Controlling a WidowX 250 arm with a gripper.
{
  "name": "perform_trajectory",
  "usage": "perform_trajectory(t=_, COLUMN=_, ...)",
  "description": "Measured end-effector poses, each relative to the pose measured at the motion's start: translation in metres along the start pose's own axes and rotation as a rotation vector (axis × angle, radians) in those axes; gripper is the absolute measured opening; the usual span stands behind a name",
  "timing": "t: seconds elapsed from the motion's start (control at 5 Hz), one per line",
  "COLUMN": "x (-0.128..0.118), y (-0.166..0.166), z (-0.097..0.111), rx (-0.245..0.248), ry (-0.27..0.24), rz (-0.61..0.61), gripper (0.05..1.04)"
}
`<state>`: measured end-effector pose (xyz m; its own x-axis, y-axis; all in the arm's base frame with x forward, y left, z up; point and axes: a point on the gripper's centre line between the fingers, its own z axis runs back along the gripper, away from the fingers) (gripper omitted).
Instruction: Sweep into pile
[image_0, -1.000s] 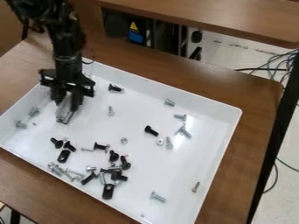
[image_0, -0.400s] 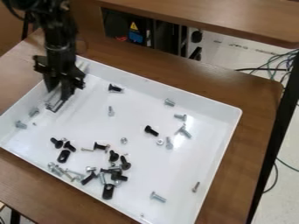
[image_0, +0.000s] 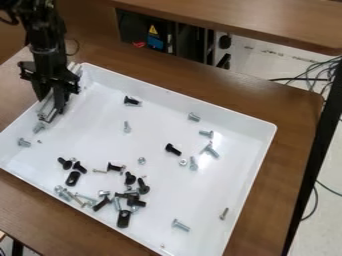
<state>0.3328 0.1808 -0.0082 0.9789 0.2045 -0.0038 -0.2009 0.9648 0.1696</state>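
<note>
Silver and long, a bar (image_0: 47, 111) runs from one o'clock to seven o'clock through the black gripper (image_0: 51, 103), whose jaws appear to pinch it at the tray's ten o'clock side. Just beside its lower end, toward seven o'clock, lies a bolt (image_0: 39, 127); the main cluster of hardware (image_0: 133, 201) is well apart at five o'clock, so a broadside push would probably head toward four, then bend to six. The white tray (image_0: 200, 106) on the desk (image_0: 287, 150) holds these, with more loose screws toward three o'clock.

Black jointed arm (image_0: 46, 45), thin looping cable (image_0: 78, 48), black claw (image_0: 52, 106)
</note>
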Motion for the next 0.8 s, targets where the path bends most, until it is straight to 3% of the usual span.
perform_trajectory(t=0.2, x=0.006, y=0.005, z=-0.011, rx=-0.007, ry=0.026, rz=-0.034, gripper=0.353)
perform_trajectory(t=0.4, x=0.007, y=0.006, z=-0.016, rx=0.019, ry=0.021, rz=-0.083, gripper=0.353)
perform_trajectory(t=0.6, x=-0.005, y=0.007, z=-0.022, rx=0.034, ry=0.020, rz=-0.095, gripper=0.353)
perform_trajectory(t=0.8, x=-0.006, y=0.009, z=-0.024, rx=0.032, ry=0.055, rz=-0.113, gripper=0.353)
